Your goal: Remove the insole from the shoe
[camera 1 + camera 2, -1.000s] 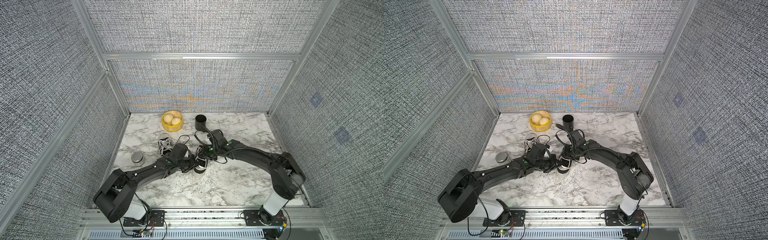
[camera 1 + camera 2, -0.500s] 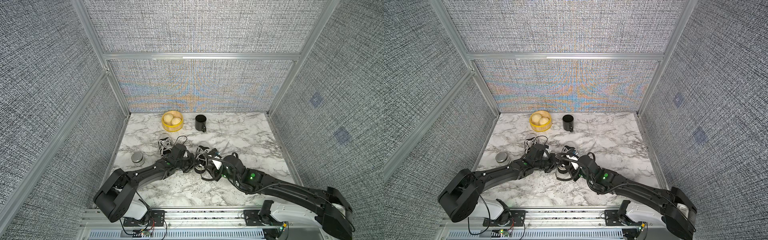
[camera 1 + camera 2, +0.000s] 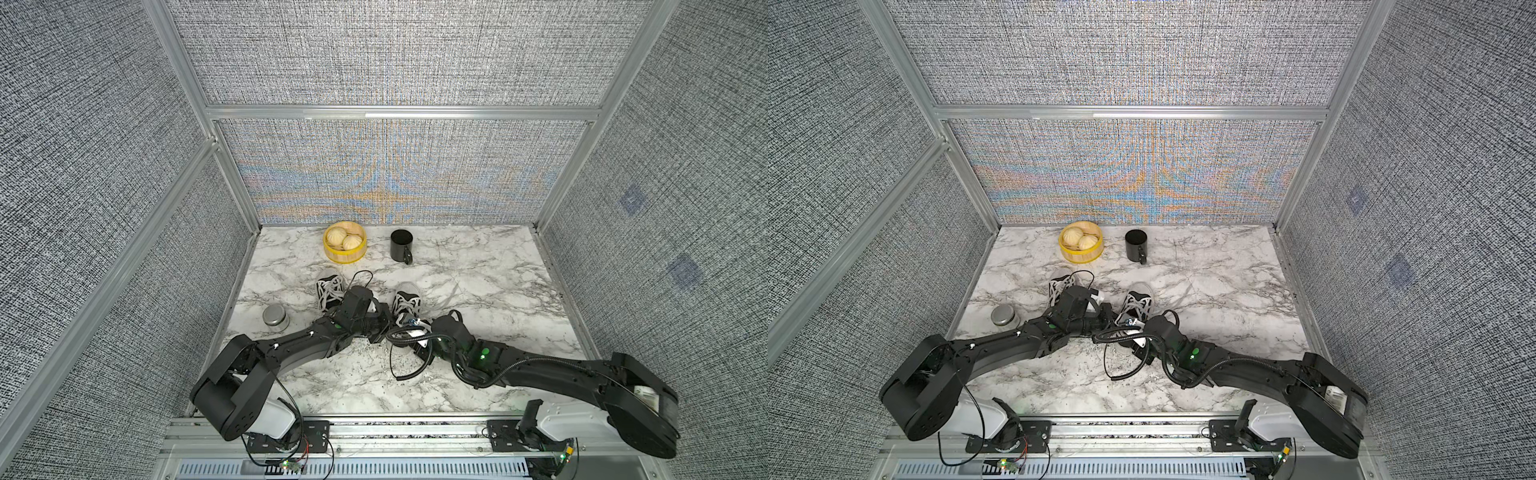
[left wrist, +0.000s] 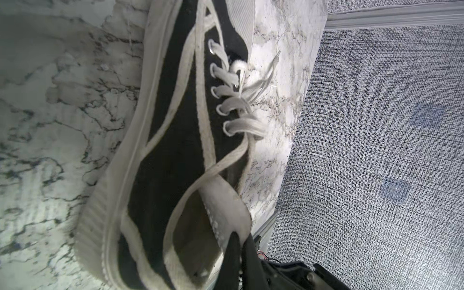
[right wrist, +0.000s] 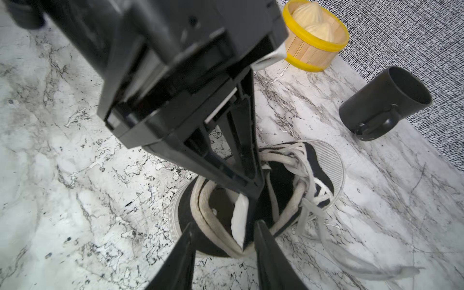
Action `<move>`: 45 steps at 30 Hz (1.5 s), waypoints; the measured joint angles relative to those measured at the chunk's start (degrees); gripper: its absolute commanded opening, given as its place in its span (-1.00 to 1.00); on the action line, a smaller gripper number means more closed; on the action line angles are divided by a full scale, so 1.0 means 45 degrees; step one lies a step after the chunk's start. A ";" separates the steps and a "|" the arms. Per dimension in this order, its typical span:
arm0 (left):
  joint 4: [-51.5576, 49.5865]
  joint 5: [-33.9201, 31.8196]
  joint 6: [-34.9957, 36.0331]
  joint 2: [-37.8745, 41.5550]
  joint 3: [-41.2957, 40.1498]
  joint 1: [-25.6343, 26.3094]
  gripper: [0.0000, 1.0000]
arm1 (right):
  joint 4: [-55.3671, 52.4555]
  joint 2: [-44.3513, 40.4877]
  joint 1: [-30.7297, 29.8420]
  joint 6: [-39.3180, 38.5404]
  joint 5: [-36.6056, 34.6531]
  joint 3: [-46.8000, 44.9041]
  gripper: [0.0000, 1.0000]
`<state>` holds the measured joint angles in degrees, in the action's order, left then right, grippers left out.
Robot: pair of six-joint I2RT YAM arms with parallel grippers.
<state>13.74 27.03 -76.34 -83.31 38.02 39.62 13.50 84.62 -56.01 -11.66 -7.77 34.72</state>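
A black shoe (image 3: 408, 302) with white laces stands mid-table in both top views (image 3: 1138, 304). Its pale insole (image 4: 226, 206) is lifted out of the heel opening, and my left gripper (image 4: 241, 238) is shut on the insole's heel end. The right wrist view shows the insole (image 5: 239, 221) standing up inside the shoe (image 5: 311, 160), below the left gripper (image 5: 251, 190). My right gripper (image 5: 223, 248) is open, with both fingers on one side of the shoe's heel. From above, the left gripper (image 3: 384, 328) and right gripper (image 3: 409, 337) meet over the heel.
A second black shoe (image 3: 330, 289) lies to the left, behind my left arm. A yellow-rimmed steamer with buns (image 3: 344, 242) and a black mug (image 3: 401, 246) stand by the back wall. A metal tin (image 3: 274, 320) sits near the left wall.
My right arm has dropped low over the table, and its gripper has come round from the shoe's far side to the heel. The left gripper keeps its hold.
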 measured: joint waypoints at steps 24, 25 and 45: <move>-0.5780 -0.3653 0.5421 0.4172 0.0515 0.0015 0.17 | 0.0792 0.0646 0.1418 0.1914 0.1545 0.0437 -1.00; -0.5950 -0.3861 0.5843 0.4493 0.0083 0.0121 0.22 | 0.0801 0.0714 0.1525 0.2025 0.1763 0.0559 -1.00; -0.3113 -0.5668 1.1424 0.2040 -0.0986 0.2132 0.91 | 0.0578 0.1098 0.2463 0.3691 0.4410 0.1384 -1.00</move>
<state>-0.27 1.52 -24.93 -74.13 33.58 49.21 16.10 89.56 -44.93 4.95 12.08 40.95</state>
